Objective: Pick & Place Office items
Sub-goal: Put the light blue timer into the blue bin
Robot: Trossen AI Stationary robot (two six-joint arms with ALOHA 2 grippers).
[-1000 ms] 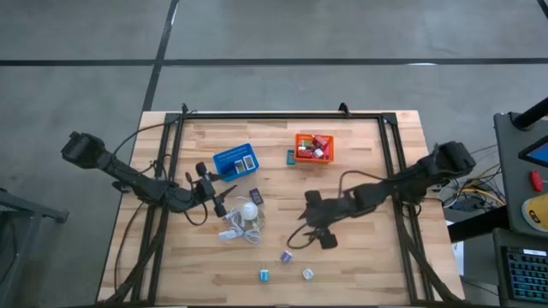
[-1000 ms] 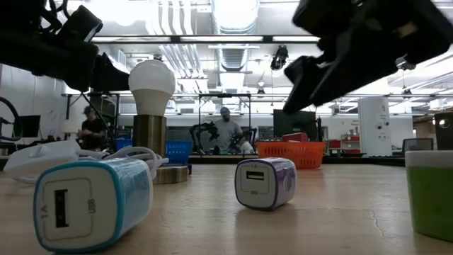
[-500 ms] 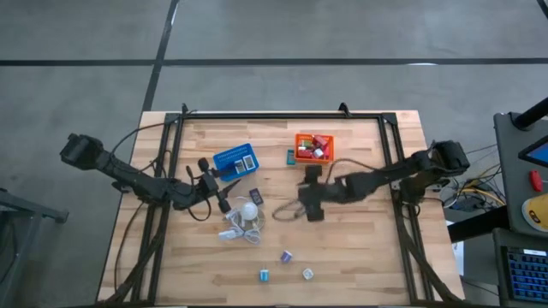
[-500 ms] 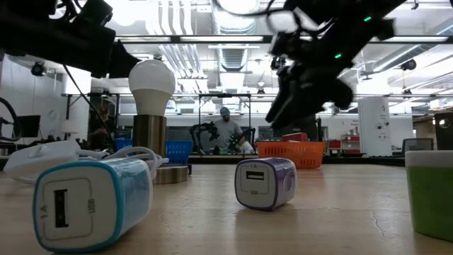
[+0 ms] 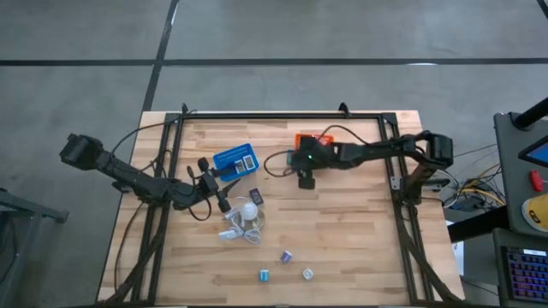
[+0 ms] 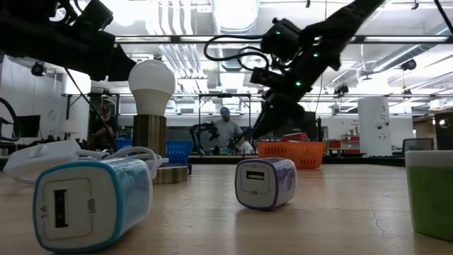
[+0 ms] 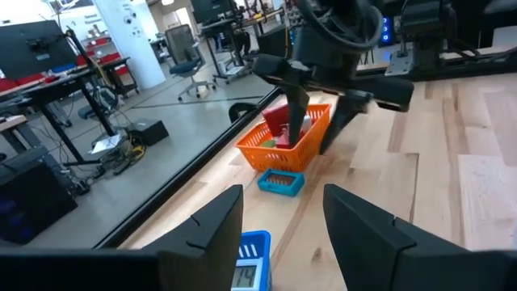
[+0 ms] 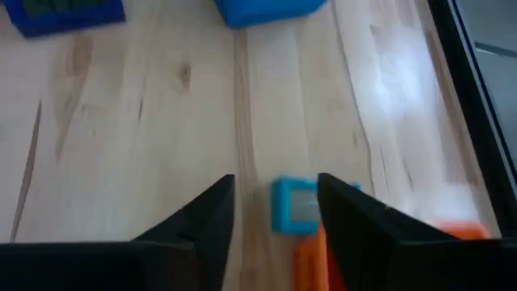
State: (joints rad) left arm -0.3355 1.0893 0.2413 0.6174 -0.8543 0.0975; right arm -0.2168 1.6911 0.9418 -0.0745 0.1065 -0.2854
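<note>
The digits "74" can be read, on the pale display of the small blue flat device (image 7: 252, 260); "1A" and "USB" are legible on the teal-edged charger.

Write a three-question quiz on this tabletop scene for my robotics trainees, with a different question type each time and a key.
1. True or false: the right gripper hangs over the blue basket.
2. How many small cubes lie grouped on the table, apart from the baskets? A two, B three, C five.
3. Fill in: the white bulb stands closest to the ___ gripper.

Key
1. False: it is beside the orange basket, fingers apart.
2. B.
3. Left: the left gripper is next to the bulb, open and empty.
</note>
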